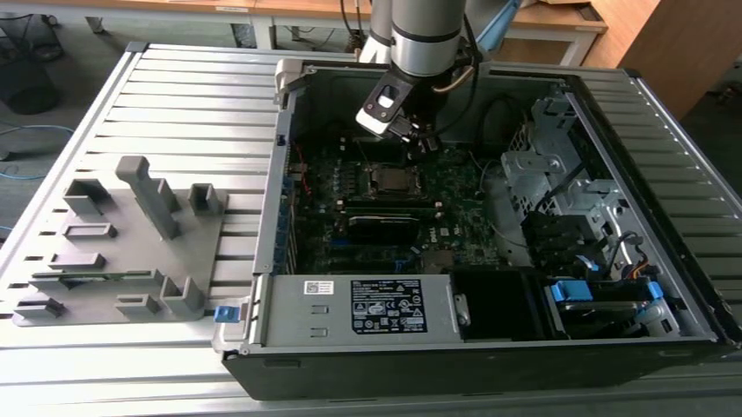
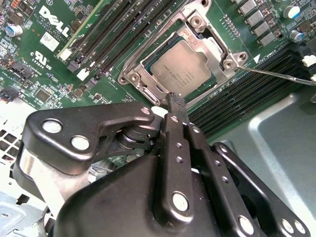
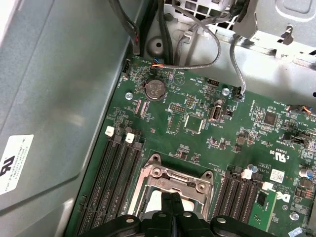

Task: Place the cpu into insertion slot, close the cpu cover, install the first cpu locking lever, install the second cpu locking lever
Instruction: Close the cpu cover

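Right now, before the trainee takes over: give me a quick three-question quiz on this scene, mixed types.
1. True or false: the gripper is holding the chip.
2. The metal frame is: A) lying over the chip, B) standing upright, C) out on the bench.
3. Short answer: in the exterior view, what stands on the table on that view's left of the computer case?

Key: 1 false, the chip lies on the board under the frame. 2 A. 3 the grey rack.
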Motion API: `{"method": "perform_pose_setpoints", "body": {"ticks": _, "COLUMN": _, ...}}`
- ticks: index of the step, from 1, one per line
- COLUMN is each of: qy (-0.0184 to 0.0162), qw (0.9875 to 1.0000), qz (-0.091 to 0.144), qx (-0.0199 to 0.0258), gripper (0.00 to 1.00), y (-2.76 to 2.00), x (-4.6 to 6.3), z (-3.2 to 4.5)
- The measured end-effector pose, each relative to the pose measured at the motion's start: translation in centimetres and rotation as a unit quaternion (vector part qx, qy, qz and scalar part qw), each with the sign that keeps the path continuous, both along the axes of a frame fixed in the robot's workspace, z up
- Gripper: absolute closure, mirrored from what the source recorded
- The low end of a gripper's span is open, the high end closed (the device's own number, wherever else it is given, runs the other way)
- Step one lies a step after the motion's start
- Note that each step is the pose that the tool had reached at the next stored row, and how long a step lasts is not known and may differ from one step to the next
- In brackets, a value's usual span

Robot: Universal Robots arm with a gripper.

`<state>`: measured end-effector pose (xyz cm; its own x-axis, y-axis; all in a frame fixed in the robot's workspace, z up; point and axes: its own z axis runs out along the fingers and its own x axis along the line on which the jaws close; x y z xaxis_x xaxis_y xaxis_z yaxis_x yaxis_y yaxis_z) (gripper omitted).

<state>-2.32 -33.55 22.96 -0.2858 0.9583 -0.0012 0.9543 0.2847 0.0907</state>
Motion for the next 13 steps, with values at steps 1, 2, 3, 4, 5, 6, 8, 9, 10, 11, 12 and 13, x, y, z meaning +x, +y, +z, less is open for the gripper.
{"method": "perform_pose_setpoints", "body": {"ticks": 1, "qy": 0.0, "qw": 1.0, "qz": 0.001, "qx": 0.0, "gripper": 0.89, "y": 0.0, "x": 0.0, "z": 0.0}}
{"method": "perform_pose_setpoints", "body": {"ticks": 2, "qy": 0.0, "qw": 1.0, "qz": 0.002, "qx": 0.0, "gripper": 0.89, "y": 0.0, "x": 0.0, "z": 0.0}}
{"method": "perform_pose_setpoints", "body": {"ticks": 3, "qy": 0.0, "qw": 1.0, "qz": 0.003, "qx": 0.0001, "gripper": 0.89, "y": 0.0, "x": 0.0, "z": 0.0}}
{"method": "perform_pose_setpoints", "body": {"ticks": 4, "qy": 0.0, "qw": 1.0, "qz": 0.004, "qx": 0.0, "gripper": 0.89, "y": 0.0, "x": 0.0, "z": 0.0}}
{"method": "perform_pose_setpoints", "body": {"ticks": 5, "qy": 0.0, "qw": 1.0, "qz": 0.005, "qx": 0.0, "gripper": 0.89, "y": 0.0, "x": 0.0, "z": 0.0}}
{"method": "perform_pose_setpoints", "body": {"ticks": 6, "qy": 0.0, "qw": 1.0, "qz": 0.005, "qx": 0.0, "gripper": 0.89, "y": 0.0, "x": 0.0, "z": 0.0}}
{"method": "perform_pose_setpoints", "body": {"ticks": 8, "qy": 0.0, "qw": 1.0, "qz": 0.005, "qx": 0.0, "gripper": 0.89, "y": 0.0, "x": 0.0, "z": 0.0}}
{"method": "perform_pose_setpoints", "body": {"ticks": 9, "qy": 0.0, "qw": 1.0, "qz": 0.005, "qx": 0.0, "gripper": 0.89, "y": 0.0, "x": 0.0, "z": 0.0}}
{"method": "perform_pose_setpoints", "body": {"ticks": 10, "qy": 0.0, "qw": 1.0, "qz": 0.005, "qx": 0.0, "gripper": 0.89, "y": 0.0, "x": 0.0, "z": 0.0}}
{"method": "perform_pose_setpoints", "body": {"ticks": 11, "qy": 0.0, "qw": 1.0, "qz": 0.005, "qx": 0.0, "gripper": 0.89, "y": 0.0, "x": 0.0, "z": 0.0}}
{"method": "perform_pose_setpoints", "body": {"ticks": 12, "qy": 0.0, "qw": 1.0, "qz": 0.005, "qx": 0.0, "gripper": 0.89, "y": 0.0, "x": 0.0, "z": 0.0}}
{"method": "perform_pose_setpoints", "body": {"ticks": 13, "qy": 0.0, "qw": 1.0, "qz": 0.005, "qx": 0.0, "gripper": 0.89, "y": 0.0, "x": 0.0, "z": 0.0}}
